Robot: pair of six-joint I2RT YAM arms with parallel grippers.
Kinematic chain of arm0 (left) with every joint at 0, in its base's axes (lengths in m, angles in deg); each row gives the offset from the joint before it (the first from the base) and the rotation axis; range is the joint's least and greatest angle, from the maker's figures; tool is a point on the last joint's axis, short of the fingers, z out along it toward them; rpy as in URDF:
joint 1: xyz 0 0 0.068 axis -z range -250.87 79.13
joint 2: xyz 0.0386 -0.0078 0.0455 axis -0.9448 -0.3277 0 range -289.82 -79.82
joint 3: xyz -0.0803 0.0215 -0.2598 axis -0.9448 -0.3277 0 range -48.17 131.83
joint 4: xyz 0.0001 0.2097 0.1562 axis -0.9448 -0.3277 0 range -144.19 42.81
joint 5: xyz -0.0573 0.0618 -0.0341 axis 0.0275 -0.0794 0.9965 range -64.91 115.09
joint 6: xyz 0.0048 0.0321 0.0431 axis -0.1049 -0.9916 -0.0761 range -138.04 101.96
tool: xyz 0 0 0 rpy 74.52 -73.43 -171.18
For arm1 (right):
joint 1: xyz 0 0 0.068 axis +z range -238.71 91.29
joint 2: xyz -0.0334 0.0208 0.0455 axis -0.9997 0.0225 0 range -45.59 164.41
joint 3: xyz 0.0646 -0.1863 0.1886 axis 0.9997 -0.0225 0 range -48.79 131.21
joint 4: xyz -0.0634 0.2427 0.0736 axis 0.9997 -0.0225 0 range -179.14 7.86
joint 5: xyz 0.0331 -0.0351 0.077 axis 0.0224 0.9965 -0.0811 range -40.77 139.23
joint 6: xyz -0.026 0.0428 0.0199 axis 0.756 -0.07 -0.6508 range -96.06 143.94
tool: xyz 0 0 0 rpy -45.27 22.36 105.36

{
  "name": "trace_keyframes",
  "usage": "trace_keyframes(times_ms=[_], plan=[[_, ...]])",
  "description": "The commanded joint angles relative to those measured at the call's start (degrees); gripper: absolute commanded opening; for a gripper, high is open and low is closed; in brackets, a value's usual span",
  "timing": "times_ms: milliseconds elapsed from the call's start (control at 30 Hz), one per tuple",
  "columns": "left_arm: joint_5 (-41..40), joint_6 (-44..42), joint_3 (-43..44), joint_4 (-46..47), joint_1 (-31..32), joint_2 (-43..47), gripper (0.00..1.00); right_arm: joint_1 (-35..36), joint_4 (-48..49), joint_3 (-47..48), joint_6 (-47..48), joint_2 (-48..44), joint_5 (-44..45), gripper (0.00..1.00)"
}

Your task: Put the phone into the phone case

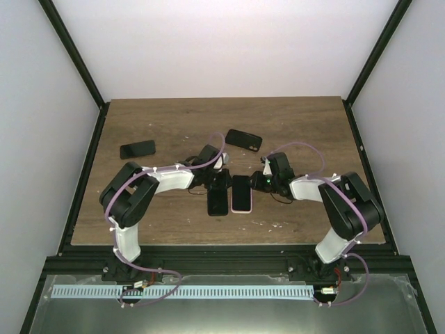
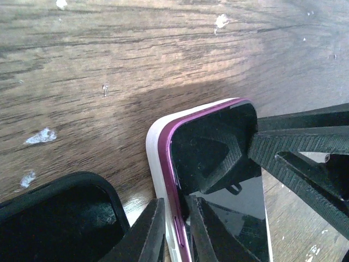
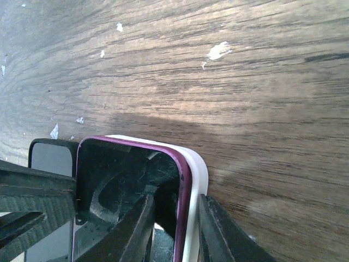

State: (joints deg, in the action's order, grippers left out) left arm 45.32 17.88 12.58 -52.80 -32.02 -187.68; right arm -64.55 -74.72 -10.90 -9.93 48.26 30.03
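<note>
The phone (image 1: pixel 241 193), dark-screened with a purple rim, lies flat in the white phone case (image 2: pixel 154 158) at the table's middle. My left gripper (image 2: pixel 175 232) straddles the left long edge. One finger presses the case's outer wall and the other rests on the phone (image 2: pixel 240 202) against the purple rim, so it is shut on that edge. My right gripper (image 3: pixel 177 229) straddles the opposite edge of the phone case (image 3: pixel 197 164). Its outer finger touches the white wall, while its inner finger stands over the phone (image 3: pixel 109 180) with a small gap to the rim.
A black-rimmed device (image 1: pixel 217 202) lies right beside the white case on its left, also seen as the black-rimmed device (image 2: pixel 54 218). Two more dark phones lie farther back, one at the left (image 1: pixel 138 149), one at the centre (image 1: pixel 243 140). White flecks dot the wooden table (image 1: pixel 306 125).
</note>
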Motion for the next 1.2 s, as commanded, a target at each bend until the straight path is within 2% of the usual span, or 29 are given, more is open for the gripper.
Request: trace_keyframes(times_ms=[0, 167, 333, 467, 600, 733, 867, 967, 1067, 1167], plan=[[1.99, -1.80, 1.23, 2.27, -0.21, -1.96, 0.15, -0.26, 2.03, 0.80, 1.45, 2.01, -2.25, 0.22], [6.45, -0.50, 0.29, 7.87, -0.10, -3.01, 0.06, -0.26, 5.21, 1.38, 4.05, 4.04, -4.93, 0.21], [5.54, 1.02, -0.05, 7.21, 0.90, -5.43, 0.00, -0.24, 8.04, 1.28, 3.46, 4.31, -8.06, 0.20], [5.25, 2.46, -1.76, 6.59, 0.78, -3.98, 0.06, -0.58, 6.95, 0.32, 2.79, 2.40, -7.28, 0.22], [4.71, 2.63, -1.94, 3.82, 0.75, 0.04, 0.14, -1.31, 0.38, 0.70, 1.26, -1.29, -3.10, 0.33], [8.01, 5.96, -4.76, 8.33, 0.80, 3.97, 0.23, -1.27, -5.50, -0.28, 1.77, -5.55, 3.76, 0.42], [6.99, 4.74, -4.57, 5.17, 0.74, 5.07, 0.27, -1.28, -5.69, -2.31, 1.67, -7.43, 0.82, 0.46], [6.49, 4.23, -5.53, 4.74, 0.69, 4.08, 0.26, -1.31, -3.16, -5.17, -0.37, -7.42, -3.30, 0.47], [7.50, 4.45, -7.04, 6.58, 0.67, 3.43, 0.19, -1.27, -0.03, -7.63, -2.21, -7.46, -5.29, 0.47], [7.30, 4.62, -8.06, 7.51, 0.65, 2.77, 0.18, -1.23, 3.48, -8.86, -3.65, -5.63, -9.22, 0.48]])
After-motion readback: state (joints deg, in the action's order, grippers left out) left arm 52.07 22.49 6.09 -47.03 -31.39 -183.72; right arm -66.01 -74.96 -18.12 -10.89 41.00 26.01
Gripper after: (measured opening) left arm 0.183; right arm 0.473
